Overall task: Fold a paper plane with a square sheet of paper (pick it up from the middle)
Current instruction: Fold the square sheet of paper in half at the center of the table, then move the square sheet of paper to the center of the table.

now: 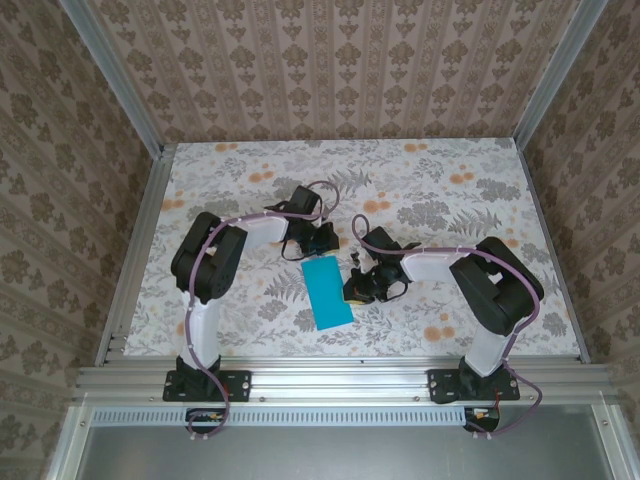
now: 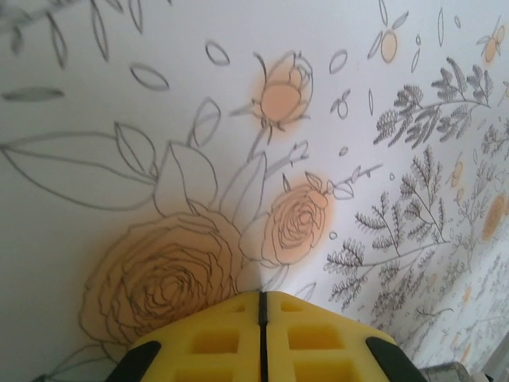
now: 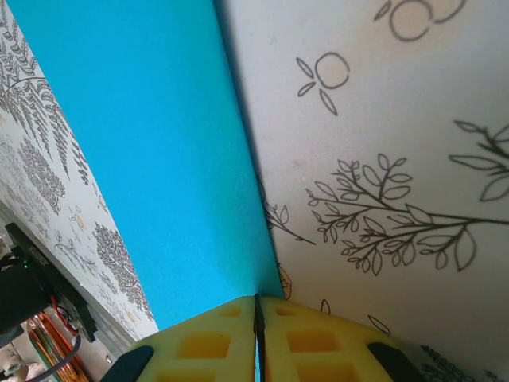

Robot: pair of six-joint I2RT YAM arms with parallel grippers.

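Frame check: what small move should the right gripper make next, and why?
Probably slide the right gripper along the long edge of the square sheet of paper, pressing it flat: the gripper looks nearly shut on that edge, and the sheet looks already folded narrow.

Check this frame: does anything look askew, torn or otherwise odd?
Nothing stands out. The square sheet of paper lies flat and untorn on the table, only slightly tilted, with the nearly shut right gripper at its edge.

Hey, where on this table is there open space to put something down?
Free: the far strip of the table between the arms and the back wall, and the near strip between the two bases. Crowded: the middle, where the left tool and right tool sit by the sheet of paper.
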